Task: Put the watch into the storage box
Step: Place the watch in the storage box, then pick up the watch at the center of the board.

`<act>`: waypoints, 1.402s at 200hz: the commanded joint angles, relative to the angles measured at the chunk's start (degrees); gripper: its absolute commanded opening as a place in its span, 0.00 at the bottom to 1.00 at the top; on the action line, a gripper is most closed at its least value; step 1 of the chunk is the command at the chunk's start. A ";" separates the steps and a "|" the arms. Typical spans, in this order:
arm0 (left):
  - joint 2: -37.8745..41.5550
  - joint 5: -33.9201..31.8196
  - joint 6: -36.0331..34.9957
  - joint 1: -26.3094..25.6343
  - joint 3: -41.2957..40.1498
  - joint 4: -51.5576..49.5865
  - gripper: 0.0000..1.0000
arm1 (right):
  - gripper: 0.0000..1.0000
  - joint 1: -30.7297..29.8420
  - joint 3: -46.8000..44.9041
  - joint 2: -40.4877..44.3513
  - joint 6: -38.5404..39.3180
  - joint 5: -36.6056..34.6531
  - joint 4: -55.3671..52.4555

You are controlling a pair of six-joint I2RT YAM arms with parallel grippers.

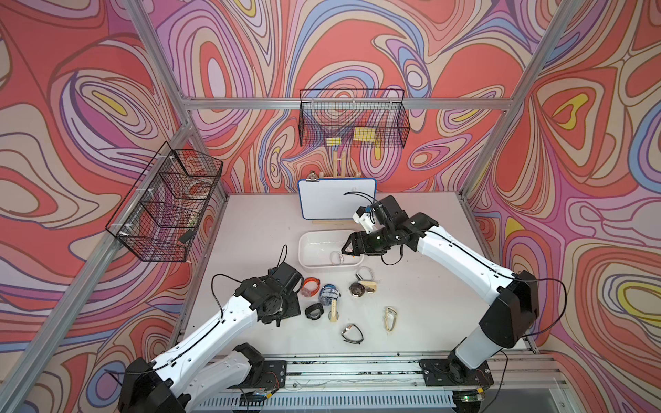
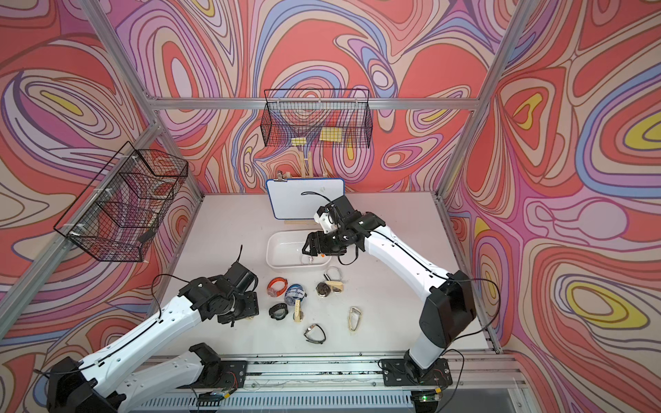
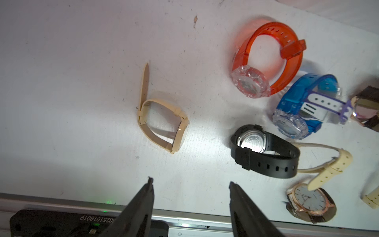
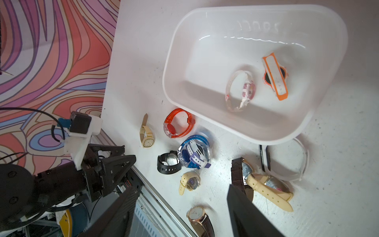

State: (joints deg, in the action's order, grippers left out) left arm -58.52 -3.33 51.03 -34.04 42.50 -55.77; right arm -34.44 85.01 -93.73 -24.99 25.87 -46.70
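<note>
Well, the left pincer hangs spread and empty near the beige watch on the surface, so I'd straddle its case, not the loose strap, while the right pincer, spread wider and empty, hovers at the storage box.

Swirly red, pink and lilac walls enclose a white bench, with black wire baskets hung on a silver frame.
</note>
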 commanded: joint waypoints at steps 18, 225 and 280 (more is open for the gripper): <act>-3.22 -1.82 -1.22 0.86 -2.01 2.31 0.56 | 0.76 0.00 -2.16 2.52 -0.67 0.06 1.57; -17.09 -0.35 -8.37 4.96 -5.51 13.40 0.34 | 0.95 -6.74 -29.55 22.88 11.11 8.77 15.60; -17.20 -0.68 -9.62 5.04 -5.07 12.60 0.20 | 0.98 -11.16 -30.01 21.43 13.16 3.52 17.25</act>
State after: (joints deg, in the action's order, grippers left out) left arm -75.66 -3.73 42.81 -29.54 37.39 -42.57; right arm -44.60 55.90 -72.20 -13.96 32.58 -31.75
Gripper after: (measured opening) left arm 0.232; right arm 0.982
